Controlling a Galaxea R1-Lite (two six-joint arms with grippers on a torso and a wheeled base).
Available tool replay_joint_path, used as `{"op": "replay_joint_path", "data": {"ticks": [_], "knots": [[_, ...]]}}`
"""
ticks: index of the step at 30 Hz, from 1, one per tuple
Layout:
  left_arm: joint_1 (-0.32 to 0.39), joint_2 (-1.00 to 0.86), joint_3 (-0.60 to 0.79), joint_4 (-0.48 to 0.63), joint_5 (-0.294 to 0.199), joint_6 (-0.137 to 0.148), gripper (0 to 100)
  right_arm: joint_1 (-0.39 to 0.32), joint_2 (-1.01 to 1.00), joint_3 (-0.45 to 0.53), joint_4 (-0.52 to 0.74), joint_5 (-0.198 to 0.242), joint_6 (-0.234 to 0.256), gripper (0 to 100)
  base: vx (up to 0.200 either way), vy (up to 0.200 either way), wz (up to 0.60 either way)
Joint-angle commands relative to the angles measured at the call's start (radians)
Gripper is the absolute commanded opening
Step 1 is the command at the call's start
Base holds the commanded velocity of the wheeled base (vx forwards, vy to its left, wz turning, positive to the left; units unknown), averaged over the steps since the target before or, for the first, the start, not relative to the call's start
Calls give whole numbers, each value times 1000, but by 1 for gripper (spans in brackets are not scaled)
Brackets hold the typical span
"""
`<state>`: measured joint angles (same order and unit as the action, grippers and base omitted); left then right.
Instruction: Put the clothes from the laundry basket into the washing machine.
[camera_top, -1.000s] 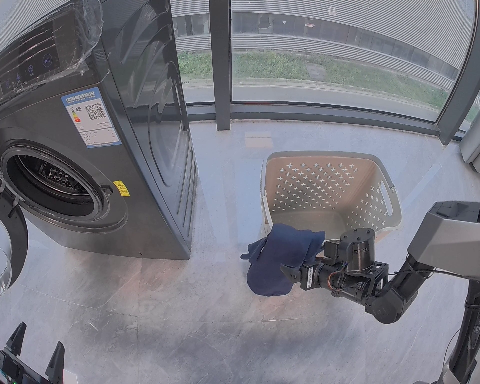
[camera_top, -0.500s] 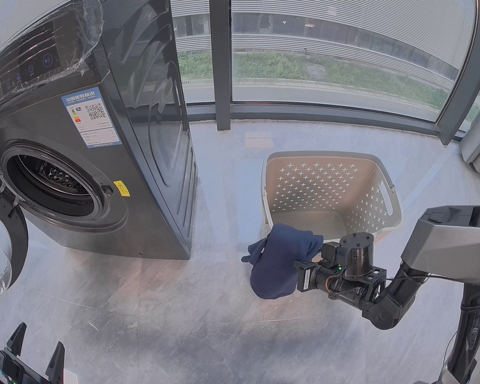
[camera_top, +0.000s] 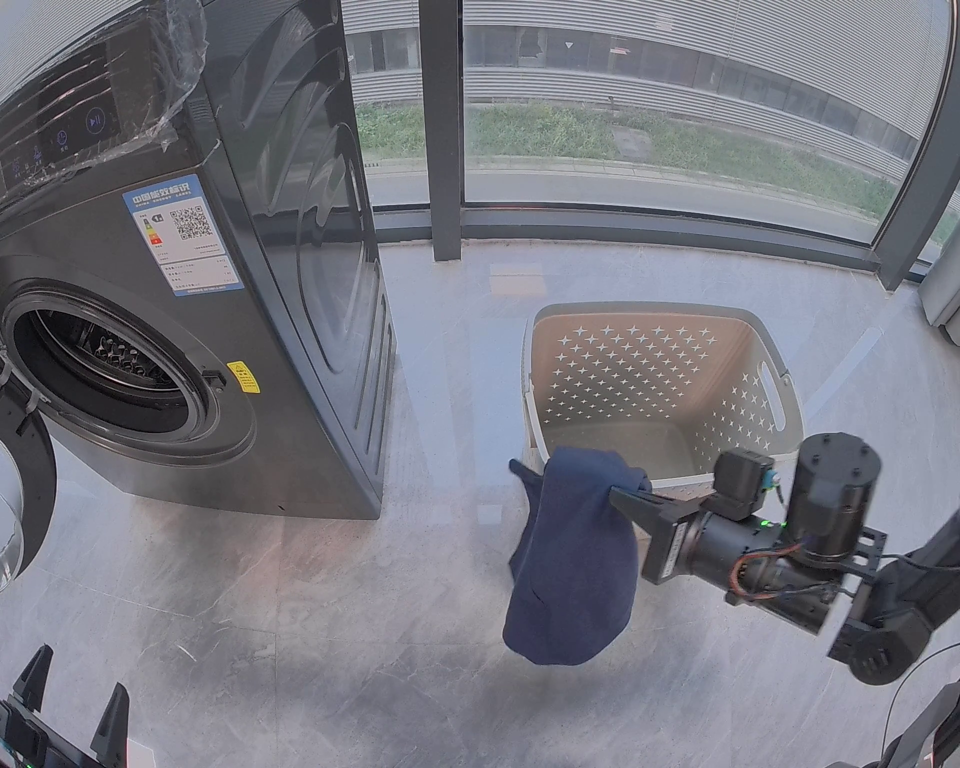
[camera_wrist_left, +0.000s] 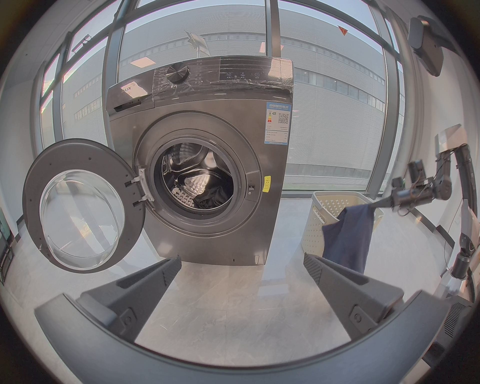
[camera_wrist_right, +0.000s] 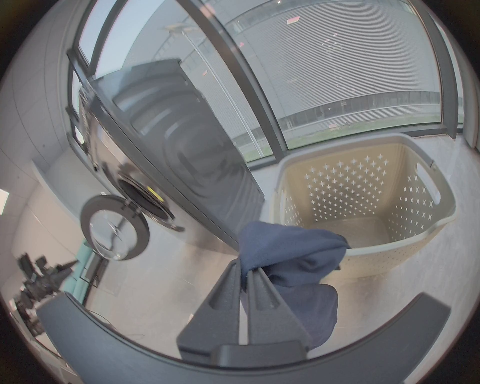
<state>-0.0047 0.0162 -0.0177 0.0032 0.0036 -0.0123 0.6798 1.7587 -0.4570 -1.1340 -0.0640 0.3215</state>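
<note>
Head view: the right claw (camera_top: 625, 497) is clamped on the top edge of a navy garment (camera_top: 575, 560), which hangs free above the floor just in front of the laundry basket (camera_top: 640, 312). The basket's star-punched walls enclose a bare bottom. To the left stands the washing machine (camera_top: 290, 250) with its round door (camera_top: 25, 480) swung open. On its front are a blue-and-white energy label (camera_top: 183, 235) carrying a square code, with print too small to read, and a small yellow sticker (camera_top: 243, 377) beside the drum opening. Plastic film covers the control panel (camera_top: 70, 120). The left claw (camera_top: 78, 690) sits low at the near left corner, fingers apart.

Left wrist view: the left claw's fingers stand wide apart, gripping nothing, facing the machine's open drum. Some dark clothing (camera_wrist_left: 212, 195) lies inside the drum. The garment dangles from the right claw beside the basket, well apart from the machine.

Right wrist view: the right claw's fingers are pressed together on a fold of the navy garment, the rest drooping below them, near the basket's rim.
</note>
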Motion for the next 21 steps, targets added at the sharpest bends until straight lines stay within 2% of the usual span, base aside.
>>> {"op": "replay_joint_path", "data": {"ticks": [1, 8, 12, 19, 21], "knots": [[0, -10, 16, 0, -4, 2, 100, 69, -374, 104, 40, 7, 77, 0, 0, 0, 0], [0, -10, 16, 0, -5, 2, 100, 72, -461, 123, 39, 15, 83, 0, 0, 0, 0], [0, -10, 16, 0, -5, 2, 100, 103, -463, 103, 22, 16, 82, 0, 0, 0, 0], [0, -10, 16, 0, -8, 3, 100, 107, -458, 57, -13, 89, 70, 0, 0, 0, 0], [0, -10, 16, 0, -8, 3, 100, 107, -458, 38, -21, 102, 53, 0, 0, 0, 0]]}}
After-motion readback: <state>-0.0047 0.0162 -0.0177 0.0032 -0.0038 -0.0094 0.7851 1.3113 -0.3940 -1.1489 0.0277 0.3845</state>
